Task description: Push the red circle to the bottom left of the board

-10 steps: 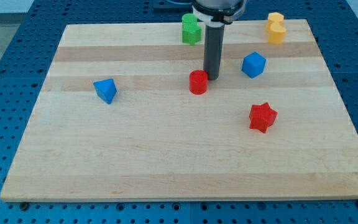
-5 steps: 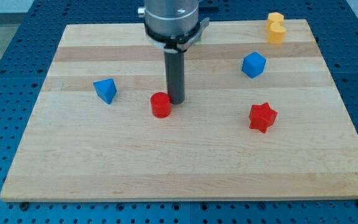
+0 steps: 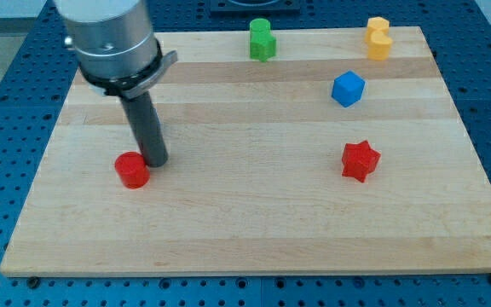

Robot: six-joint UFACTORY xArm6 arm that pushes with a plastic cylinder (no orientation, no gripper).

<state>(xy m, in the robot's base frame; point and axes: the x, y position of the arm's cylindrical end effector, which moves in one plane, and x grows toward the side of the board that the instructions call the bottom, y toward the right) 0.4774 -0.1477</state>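
A pale wooden board [image 3: 254,222] lies on a blue perforated bench. The red circle [image 3: 131,170] now sits left of centre, having slid leftward and nearer over the last second, my tip [image 3: 155,161] touching its far-right side; the corner remains ahead. There is no gripper, only the rod. The blue pyramid seen earlier is hidden.

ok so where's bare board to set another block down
The widest bare stretch lies between the red circle and the red star, running down to the board's bottom edge. It is tightest around my tip, right beside the circle. The blue cube occupies the upper right.
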